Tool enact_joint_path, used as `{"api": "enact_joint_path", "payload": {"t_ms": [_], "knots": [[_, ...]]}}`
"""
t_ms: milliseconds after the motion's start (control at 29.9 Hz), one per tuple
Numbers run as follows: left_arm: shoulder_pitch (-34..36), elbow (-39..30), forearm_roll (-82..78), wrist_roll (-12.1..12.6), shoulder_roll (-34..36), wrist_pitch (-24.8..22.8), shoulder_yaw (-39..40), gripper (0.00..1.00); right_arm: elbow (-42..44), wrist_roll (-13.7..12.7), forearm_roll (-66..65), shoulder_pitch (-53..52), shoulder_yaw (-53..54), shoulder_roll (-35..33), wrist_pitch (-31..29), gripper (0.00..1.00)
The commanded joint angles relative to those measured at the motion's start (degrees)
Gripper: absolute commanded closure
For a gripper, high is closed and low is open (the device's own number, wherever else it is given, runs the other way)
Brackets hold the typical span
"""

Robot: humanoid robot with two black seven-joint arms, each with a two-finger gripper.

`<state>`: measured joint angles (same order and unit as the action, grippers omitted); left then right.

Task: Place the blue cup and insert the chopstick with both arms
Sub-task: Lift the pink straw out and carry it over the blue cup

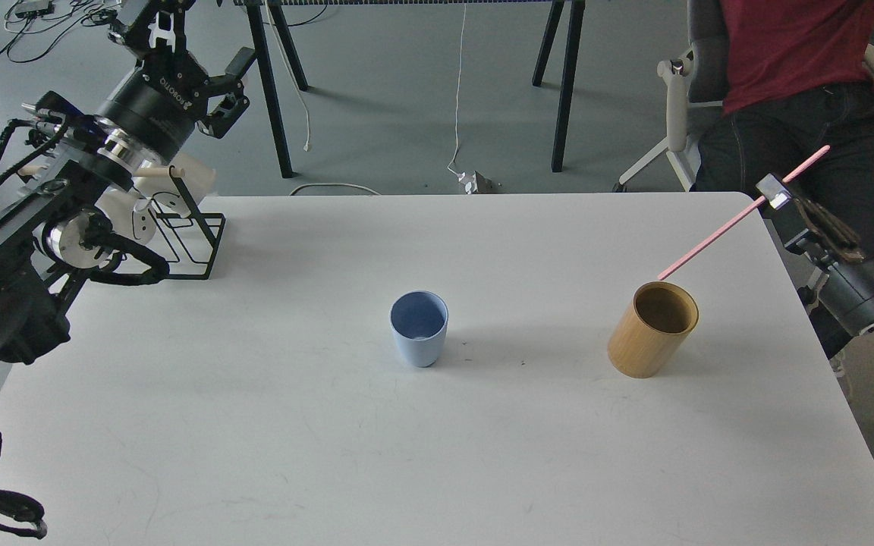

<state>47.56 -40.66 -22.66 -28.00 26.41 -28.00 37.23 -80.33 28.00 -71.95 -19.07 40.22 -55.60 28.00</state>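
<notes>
1. The blue cup (419,328) stands upright and alone near the middle of the white table (437,455), mouth open to the camera, its darker inside in plain view.

2. To its right, well apart, a tan bamboo holder (653,328) stands upright with its mouth showing dark and shadowed.

3. A single pink-red chopstick (718,239) slants above the holder, its lower tip just over the holder's far rim and its upper end rising toward the seated person; whether the tip touches the rim cannot be told.

4. The right gripper (777,199) is clamped on the chopstick partway along, at the table's right edge; its fingers are seen small and dark, and the arm behind runs out of frame.

5. The left gripper (187,57) is raised beyond the table's far left corner, its fingers spread apart around nothing; one finger is cut by the top edge.

6. That left arm covers much of a black wire rack (190,235) on the table's left corner, where white mugs (133,216) and a pale dowel show only in part.

7. Behind the table, black trestle legs (274,91) stand on the grey floor, and a person in a red shirt (793,45) sits on a chair, head cut off.
</notes>
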Motion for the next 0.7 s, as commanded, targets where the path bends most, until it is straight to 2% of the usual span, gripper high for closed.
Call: {"api": "enact_joint_path", "payload": {"t_ms": [0,134,268,435,670], "knots": [[-2.7,0.2,-0.2,0.0,0.1,0.0,-0.1,0.04,-3.2,0.0,3.1,-1.0,2.2,-1.5,0.0,1.00],[-5.8,0.2,-0.1,0.0,0.4,0.0,0.0,0.03,-2.1,0.0,3.2,-10.9,-0.4,0.1,0.0,1.00],[-7.7,0.3,0.0,0.0,0.4,0.0,0.0,0.02,3.0,0.0,2.4,-24.4,-10.1,8.4,-3.5,1.00],[-8.4,0.3,0.2,0.0,0.1,0.0,0.0,0.02,11.1,0.0,2.4,-38.1,-25.7,18.9,-3.6,1.00],[-8.8,0.3,0.3,0.0,0.1,0.0,0.0,0.02,13.6,0.0,-0.9,-43.4,-34.8,29.0,-3.6,1.00]]}}
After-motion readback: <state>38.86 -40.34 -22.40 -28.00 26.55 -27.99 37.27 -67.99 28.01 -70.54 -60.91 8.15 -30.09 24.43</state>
